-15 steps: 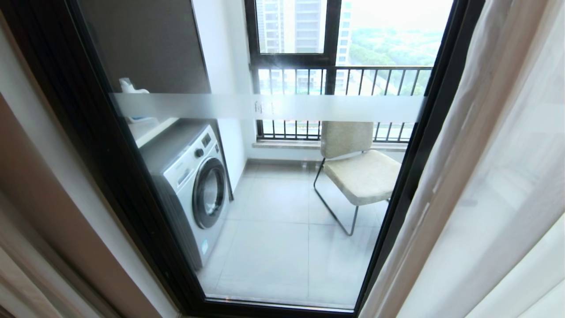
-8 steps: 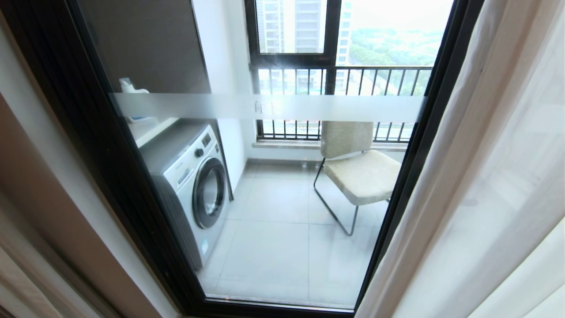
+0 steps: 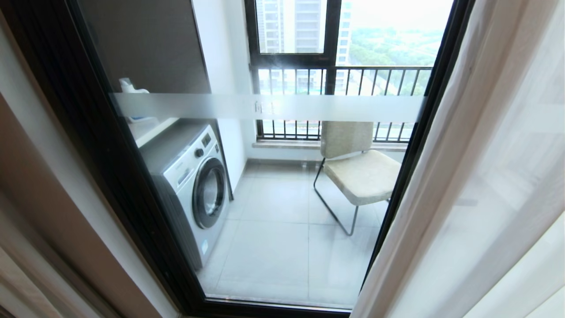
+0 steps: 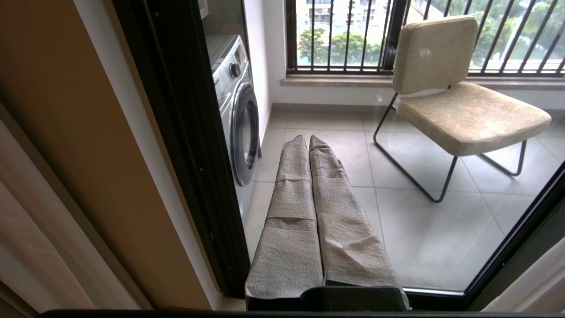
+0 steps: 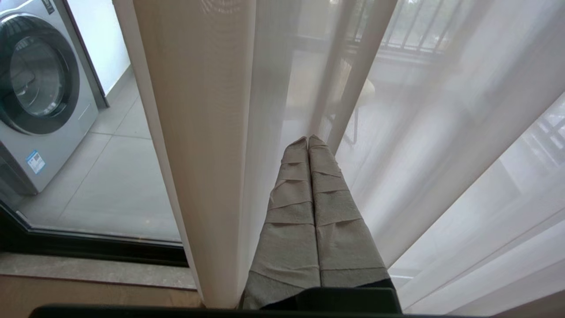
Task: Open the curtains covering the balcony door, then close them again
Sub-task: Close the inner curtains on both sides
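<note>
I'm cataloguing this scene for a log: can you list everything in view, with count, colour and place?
curtains: one sheer layer, white, right side of the doorway; another, beige, far left
balcony door: one, black-framed glass with frosted band, centre
washing machine: one, grey-white, balcony left
chair: one, beige on black legs, balcony right
railing: one, black bars, behind the chair
wall: brown, far left
left gripper: fabric-wrapped fingers, shut, facing the glass
right gripper: fabric-wrapped fingers, shut, at the sheer

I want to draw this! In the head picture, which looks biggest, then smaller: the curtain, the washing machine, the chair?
1. The curtain, though it hangs nearest the camera.
2. The washing machine.
3. The chair, which stands farther back, so these two are unsure.
</note>
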Tool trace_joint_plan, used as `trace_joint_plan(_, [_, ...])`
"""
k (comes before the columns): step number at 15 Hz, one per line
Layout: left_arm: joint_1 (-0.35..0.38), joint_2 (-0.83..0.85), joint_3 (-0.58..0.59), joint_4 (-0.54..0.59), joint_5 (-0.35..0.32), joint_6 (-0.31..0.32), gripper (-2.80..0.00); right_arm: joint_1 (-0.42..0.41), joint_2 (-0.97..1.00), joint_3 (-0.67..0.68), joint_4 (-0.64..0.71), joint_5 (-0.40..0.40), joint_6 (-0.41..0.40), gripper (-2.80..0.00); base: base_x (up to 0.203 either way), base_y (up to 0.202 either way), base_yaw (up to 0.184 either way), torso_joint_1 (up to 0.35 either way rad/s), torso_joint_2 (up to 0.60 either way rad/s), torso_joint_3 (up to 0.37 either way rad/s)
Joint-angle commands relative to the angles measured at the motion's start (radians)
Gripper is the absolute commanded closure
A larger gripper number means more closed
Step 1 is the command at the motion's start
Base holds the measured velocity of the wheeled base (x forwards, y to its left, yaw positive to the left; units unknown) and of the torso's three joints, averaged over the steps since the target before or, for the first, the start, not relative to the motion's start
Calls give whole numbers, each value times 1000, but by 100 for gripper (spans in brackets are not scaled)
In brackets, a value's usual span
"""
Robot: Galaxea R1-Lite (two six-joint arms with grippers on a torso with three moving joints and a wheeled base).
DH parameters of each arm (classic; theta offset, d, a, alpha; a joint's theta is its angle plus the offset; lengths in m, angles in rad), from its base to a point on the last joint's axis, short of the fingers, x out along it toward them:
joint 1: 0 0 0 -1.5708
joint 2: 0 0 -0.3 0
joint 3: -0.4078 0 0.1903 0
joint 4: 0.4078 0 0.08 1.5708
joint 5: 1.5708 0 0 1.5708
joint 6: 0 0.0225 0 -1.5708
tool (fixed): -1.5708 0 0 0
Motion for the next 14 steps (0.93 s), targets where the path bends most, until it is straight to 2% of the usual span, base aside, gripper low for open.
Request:
trace_joint_plan(1, [1, 0, 0, -1, 0, 0, 0, -9, -65, 4, 39, -2, 22, 0, 0, 0, 0, 0, 0, 0])
trace_joint_plan(9, [1, 0, 0, 0, 0, 0, 0, 1, -244, 4, 153, 39, 32, 0, 0, 0, 0, 0, 0, 0])
trace_joint_plan(14, [1, 0, 0, -2, 0, 0, 0, 1, -244, 4, 164, 41, 69, 0, 0, 0, 0, 0, 0, 0])
